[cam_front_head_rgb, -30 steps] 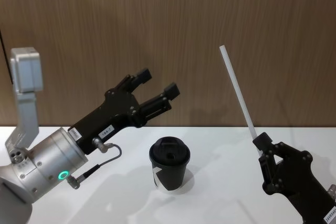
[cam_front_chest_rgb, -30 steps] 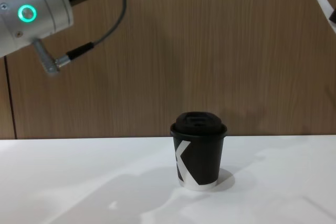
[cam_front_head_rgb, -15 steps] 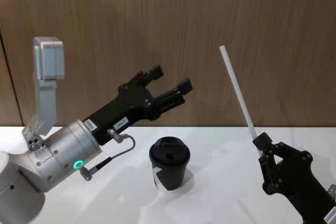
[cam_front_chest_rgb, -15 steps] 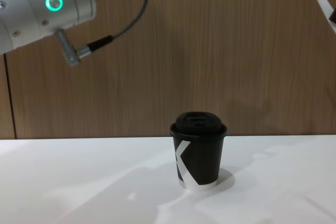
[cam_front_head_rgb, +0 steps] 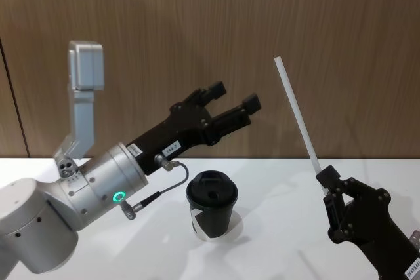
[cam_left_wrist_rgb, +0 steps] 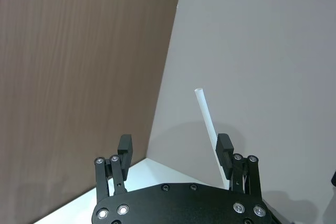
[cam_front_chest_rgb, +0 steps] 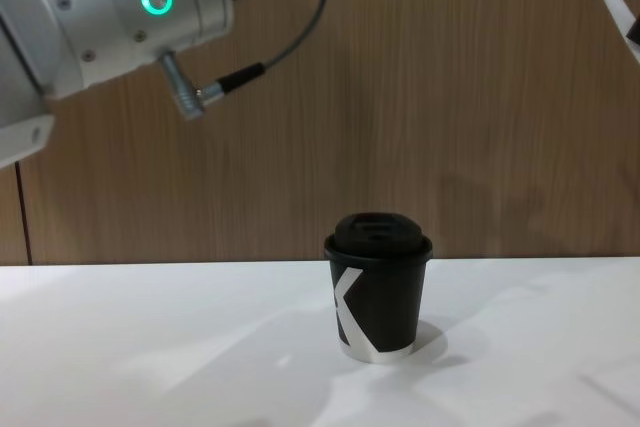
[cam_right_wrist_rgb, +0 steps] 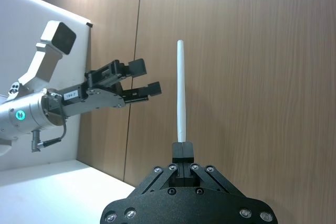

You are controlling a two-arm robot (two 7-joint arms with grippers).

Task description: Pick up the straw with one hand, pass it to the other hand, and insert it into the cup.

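1. The long, thin white straw has its lower end hidden between the clamped fingers of the black blocky right gripper, which the head view's bottom right corner cuts off.
2. The print on the white label of the black two-finger left gripper is too small to read.
3. The chest view's top edge cuts the straw to a short slanted piece and cuts off the silver-grey left arm at its gripper's base.

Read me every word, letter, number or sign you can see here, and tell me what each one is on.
"K": big white letter on the black cup.
Too small to read: white label on the left end effector.
Too small to read: second label below the right end effector.
No print on the straw.
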